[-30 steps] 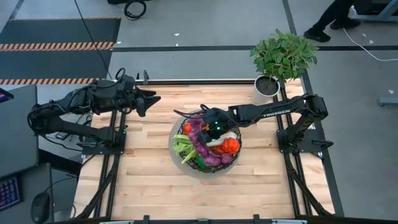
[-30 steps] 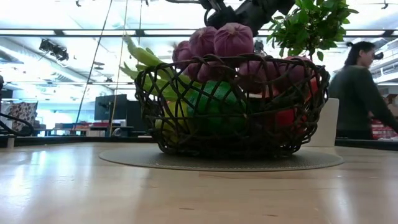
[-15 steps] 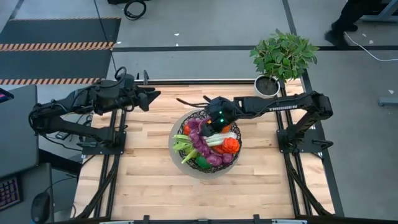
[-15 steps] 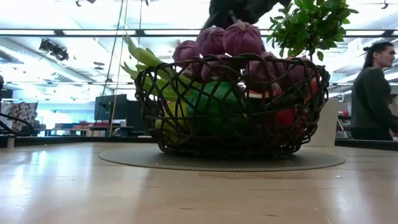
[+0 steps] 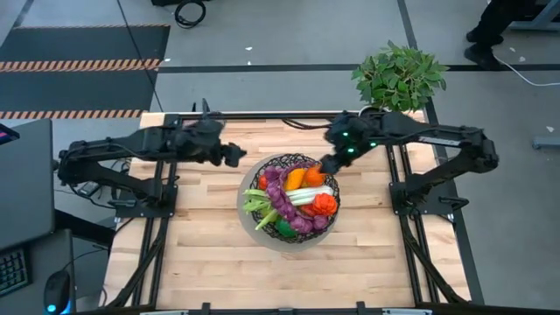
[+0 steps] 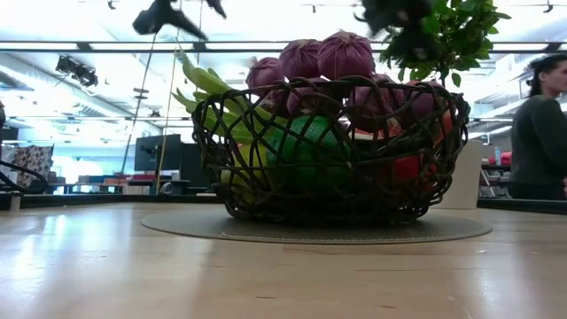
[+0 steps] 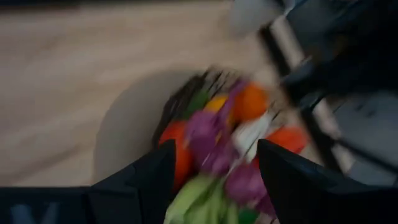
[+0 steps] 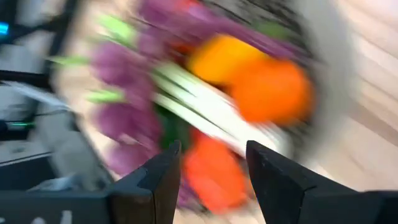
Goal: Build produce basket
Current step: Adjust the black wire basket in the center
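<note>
Basket's loaded, both arms hanging just off its back rim

From the front, the basket (image 6: 330, 151) sits mid-table with the produce (image 5: 293, 197) heaped inside, onions (image 6: 323, 58) poking over the top. Behind it, the right gripper (image 5: 327, 164) hovers at the far right edge, jaws apart and empty, nearer than the left gripper (image 5: 234, 156), also parted and empty, off the far left. (Both wrist views are smeared, so what lies low in the pile is hard to tell.)
</note>
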You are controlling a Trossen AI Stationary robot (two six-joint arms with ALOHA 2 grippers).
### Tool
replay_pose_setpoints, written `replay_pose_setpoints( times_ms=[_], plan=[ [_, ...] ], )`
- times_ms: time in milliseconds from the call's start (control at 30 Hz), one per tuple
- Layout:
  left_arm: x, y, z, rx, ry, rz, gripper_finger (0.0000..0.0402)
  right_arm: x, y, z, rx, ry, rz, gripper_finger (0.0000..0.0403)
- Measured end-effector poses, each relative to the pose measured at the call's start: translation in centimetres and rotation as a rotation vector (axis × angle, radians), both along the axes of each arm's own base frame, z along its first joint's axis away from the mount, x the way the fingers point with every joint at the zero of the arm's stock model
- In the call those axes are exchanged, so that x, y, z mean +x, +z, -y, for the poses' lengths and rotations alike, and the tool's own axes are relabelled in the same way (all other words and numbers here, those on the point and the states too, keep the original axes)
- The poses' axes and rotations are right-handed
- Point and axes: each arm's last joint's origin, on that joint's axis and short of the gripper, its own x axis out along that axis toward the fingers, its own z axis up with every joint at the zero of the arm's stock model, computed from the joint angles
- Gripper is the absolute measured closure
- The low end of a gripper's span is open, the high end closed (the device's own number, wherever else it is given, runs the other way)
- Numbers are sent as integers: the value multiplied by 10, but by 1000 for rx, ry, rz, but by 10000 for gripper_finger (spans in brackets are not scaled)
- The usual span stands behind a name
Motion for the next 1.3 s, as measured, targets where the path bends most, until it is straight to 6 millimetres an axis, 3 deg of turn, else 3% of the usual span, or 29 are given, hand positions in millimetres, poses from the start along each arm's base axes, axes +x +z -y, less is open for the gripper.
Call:
replay_pose_setpoints(
  times_ms=[133, 300, 433, 733, 867, 1300],
  plan=[
    [3, -15, 5, -111, -43, -119, 170, -32, 3, -4, -12, -66, -158, 217],
    [5, -25, 13, -163, -55, -208, 170, -48, 4, -12, -15, -156, -244, 217],
    [10, -36, 14, -172, -47, -296, 170, -50, -10, -17, -28, -145, -305, 218],
    [33, -68, 13, -145, -102, -504, 171, -57, -71, -25, 11, -77, -519, 219],
    [37, -79, 13, -149, -107, -592, 171, -56, -89, -29, 41, -61, -516, 231],
    [49, -111, 10, -147, -132, -722, 189, -51, -119, -34, 77, -91, -450, 292]
  ],
)
